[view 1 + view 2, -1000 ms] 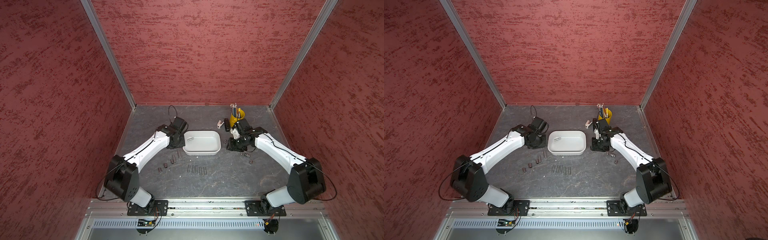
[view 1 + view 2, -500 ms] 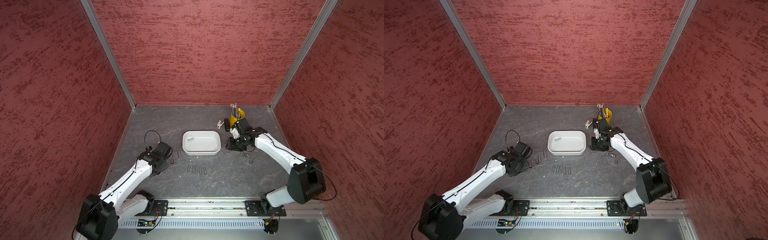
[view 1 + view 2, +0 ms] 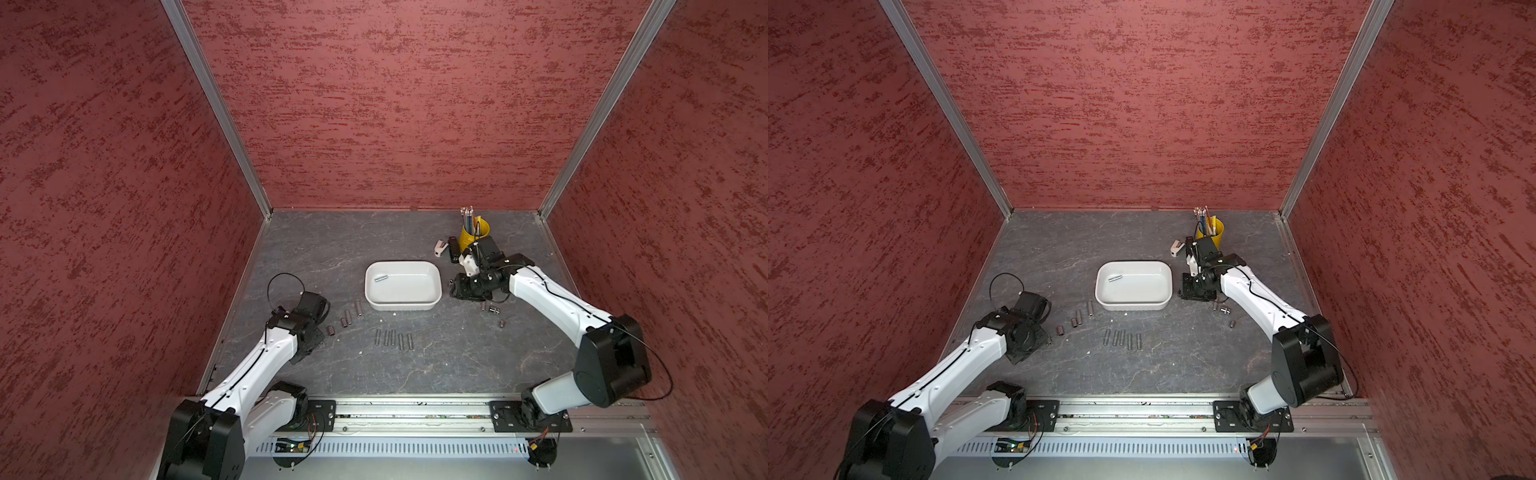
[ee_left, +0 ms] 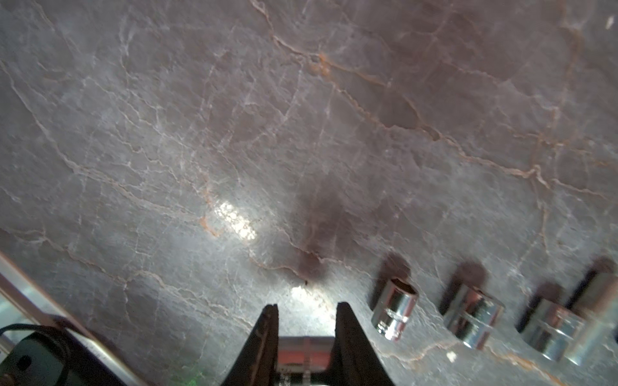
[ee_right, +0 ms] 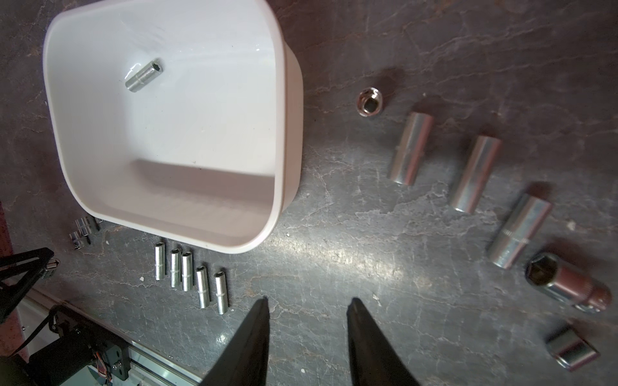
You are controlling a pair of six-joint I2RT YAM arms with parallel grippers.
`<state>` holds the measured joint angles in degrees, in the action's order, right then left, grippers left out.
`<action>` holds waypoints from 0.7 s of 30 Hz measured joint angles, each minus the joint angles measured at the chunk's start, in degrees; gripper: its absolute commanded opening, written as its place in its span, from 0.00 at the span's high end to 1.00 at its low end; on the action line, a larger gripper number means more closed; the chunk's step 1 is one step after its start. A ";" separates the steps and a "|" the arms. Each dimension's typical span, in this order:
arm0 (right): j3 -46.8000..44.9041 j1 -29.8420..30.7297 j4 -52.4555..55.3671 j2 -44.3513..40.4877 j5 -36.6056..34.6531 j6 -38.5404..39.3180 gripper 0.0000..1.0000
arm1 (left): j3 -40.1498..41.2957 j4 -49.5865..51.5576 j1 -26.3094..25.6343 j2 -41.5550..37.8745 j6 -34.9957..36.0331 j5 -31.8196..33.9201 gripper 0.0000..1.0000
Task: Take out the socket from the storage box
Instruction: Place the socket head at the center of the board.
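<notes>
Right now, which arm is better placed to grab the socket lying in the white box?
I'd say right. The right claw is open and empty, just beside the storage box where the last socket lies. The left claw is farther off and busy pinching another socket.

Same build for left arm (image 3: 253, 365) and right arm (image 3: 552, 301): white link shells with small dark screws, bulky black joint housings. Thin black cables loop off wrists and elbows. Black base plates (image 3: 322, 415) bolted to silver rail (image 3: 415, 417). Orange-red wires under bases. Black tapered wedge fingers on left gripper (image 4: 306, 305) and right gripper (image 5: 307, 300).
</notes>
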<state>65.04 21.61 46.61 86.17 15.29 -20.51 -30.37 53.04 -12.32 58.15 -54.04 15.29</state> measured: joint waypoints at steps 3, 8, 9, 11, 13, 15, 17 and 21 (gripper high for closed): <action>0.00 0.00 -0.07 0.00 0.00 0.00 0.58 | 0.55 -1.57 1.95 0.37 0.81 -1.95 0.67; 0.00 0.00 -0.13 0.00 0.02 0.00 0.58 | 0.57 -4.79 3.89 3.65 1.90 -4.83 0.67; -0.07 0.00 -0.17 0.00 0.02 0.00 0.58 | 0.57 -5.51 4.09 4.66 2.16 -5.31 0.67; -0.35 0.00 -0.33 0.00 0.02 0.00 0.59 | 0.55 -6.40 4.39 6.01 2.47 -5.97 0.66; -0.76 0.00 -0.48 0.00 0.02 0.00 0.59 | 0.48 -7.15 4.72 6.91 2.80 -6.34 0.66; -1.16 0.00 -0.57 0.00 0.02 0.00 0.58 | 0.39 -7.96 5.18 7.85 3.28 -6.49 0.66; -1.29 0.00 -0.55 0.00 0.02 0.02 0.58 | 0.37 -8.52 5.55 8.63 3.54 -6.75 0.65; -1.31 0.00 -0.59 0.00 0.00 0.02 0.58 | 0.37 -9.09 5.68 8.70 3.87 -7.41 0.62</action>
<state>63.72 21.61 46.02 86.17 15.29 -20.49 -30.00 43.94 -6.63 66.85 -50.17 7.88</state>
